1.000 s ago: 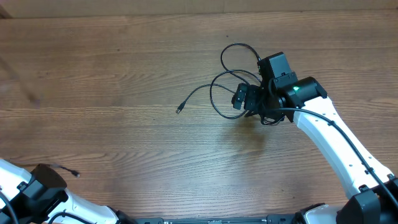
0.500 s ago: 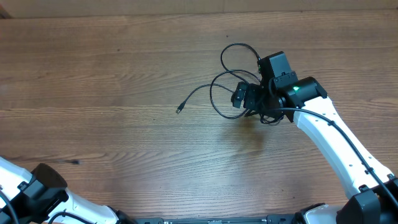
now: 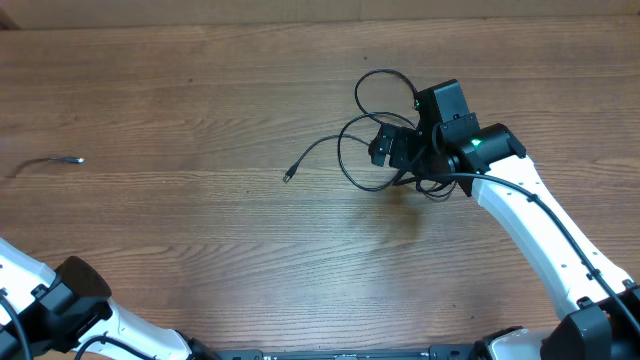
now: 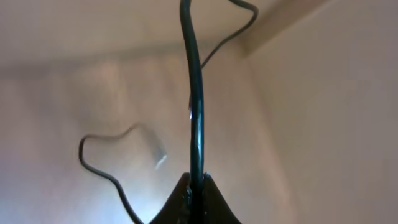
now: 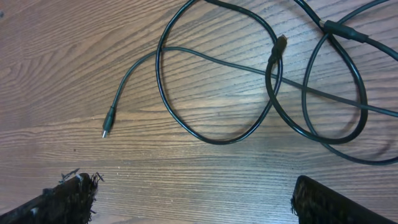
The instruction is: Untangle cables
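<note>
Black cable seemingly pinched by left gripper; right gripper gapes above cables.

Warm mid-brown on the counter, streaked with finer, darker lines of wood grain running sideways. Plain black on the cables, glossy, with no stripes or marks. A small silvery tip on one plug. White shells on the right arm, black at its joints and wrist, with one bright green light. Black fingers on the right pincer. White and black likewise on the left arm. From the left wrist: black left pincer, glossy dark cable with a pale sheen along it, against blurred pinkish beige.
</note>
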Robot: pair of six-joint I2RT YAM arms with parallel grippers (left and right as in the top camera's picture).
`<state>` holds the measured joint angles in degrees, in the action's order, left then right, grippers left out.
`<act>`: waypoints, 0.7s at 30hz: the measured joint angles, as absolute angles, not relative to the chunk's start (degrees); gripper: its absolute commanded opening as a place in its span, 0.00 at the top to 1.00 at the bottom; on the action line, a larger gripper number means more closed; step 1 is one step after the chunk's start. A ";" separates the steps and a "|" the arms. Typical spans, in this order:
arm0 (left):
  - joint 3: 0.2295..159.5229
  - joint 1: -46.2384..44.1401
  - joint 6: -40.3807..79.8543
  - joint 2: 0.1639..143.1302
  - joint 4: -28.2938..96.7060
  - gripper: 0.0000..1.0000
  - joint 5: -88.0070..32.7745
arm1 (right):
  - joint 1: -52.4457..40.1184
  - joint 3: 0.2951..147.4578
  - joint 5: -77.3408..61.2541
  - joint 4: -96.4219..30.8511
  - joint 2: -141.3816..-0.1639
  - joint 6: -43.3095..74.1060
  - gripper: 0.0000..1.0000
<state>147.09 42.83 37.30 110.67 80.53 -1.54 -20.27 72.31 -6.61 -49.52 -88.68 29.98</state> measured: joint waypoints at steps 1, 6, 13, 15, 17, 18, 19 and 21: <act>147.04 42.83 37.34 110.76 83.64 0.95 -1.52 | -20.27 72.31 -6.59 -49.50 -88.68 30.00 0.00; 144.57 42.78 43.29 110.87 96.53 0.96 4.16 | -20.29 72.31 -6.61 -49.47 -88.68 29.98 0.00; 131.66 42.76 51.55 110.89 96.60 0.95 9.34 | -20.29 72.31 -6.57 -50.57 -88.68 30.00 0.00; 126.58 42.78 55.13 110.89 96.49 0.96 9.98 | -20.29 72.31 -6.59 -50.83 -88.68 29.95 0.00; 121.80 42.78 58.74 110.93 96.47 0.95 10.39 | -20.29 72.31 -6.59 -51.20 -88.68 29.98 0.00; 119.39 42.78 60.69 110.96 96.47 0.95 10.59 | -20.29 72.31 -6.61 -51.29 -88.68 29.98 0.00; 117.58 42.78 62.33 110.96 96.53 0.95 10.76 | -20.27 72.31 -6.59 -51.31 -88.68 29.98 0.00; 114.21 42.78 66.15 111.04 96.18 0.95 11.11 | -20.27 72.31 -6.61 -51.27 -88.68 29.98 0.00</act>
<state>114.21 42.78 66.15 111.04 96.18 11.11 -20.27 72.31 -6.61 -51.27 -88.68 29.98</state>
